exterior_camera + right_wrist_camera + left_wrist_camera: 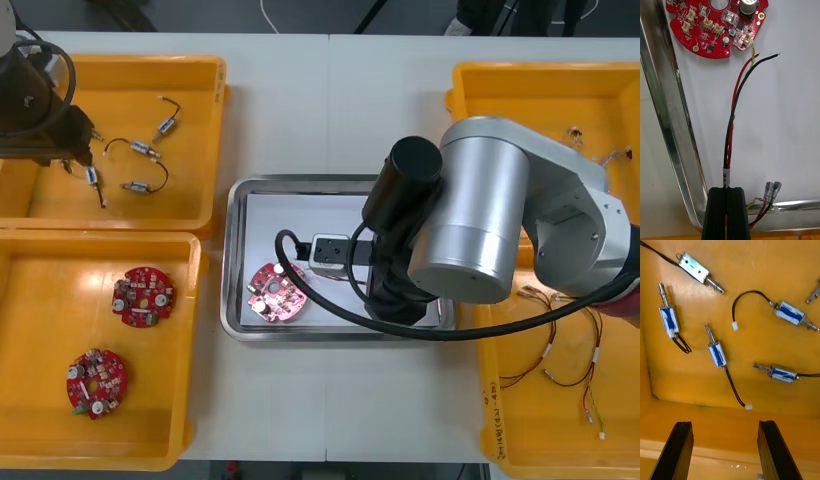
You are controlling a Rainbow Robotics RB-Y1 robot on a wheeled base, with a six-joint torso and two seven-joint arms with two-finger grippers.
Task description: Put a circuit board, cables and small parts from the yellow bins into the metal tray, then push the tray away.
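Right gripper (pixel 726 189) pinches a cable (pixel 730 142) inside the metal tray (pixel 666 112), its bare ends just beside the circuit board (pixel 715 30); left gripper (pixel 724 425), fingers (pixel 677 450) spread, hangs over small metal parts (pixel 717 352) in a yellow bin (pixel 763 262).

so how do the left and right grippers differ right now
The left gripper is open and holds nothing; the right gripper is shut on a cable. The left gripper hangs over small metal parts in a yellow bin; the right gripper is over the metal tray. Both have black fingers.
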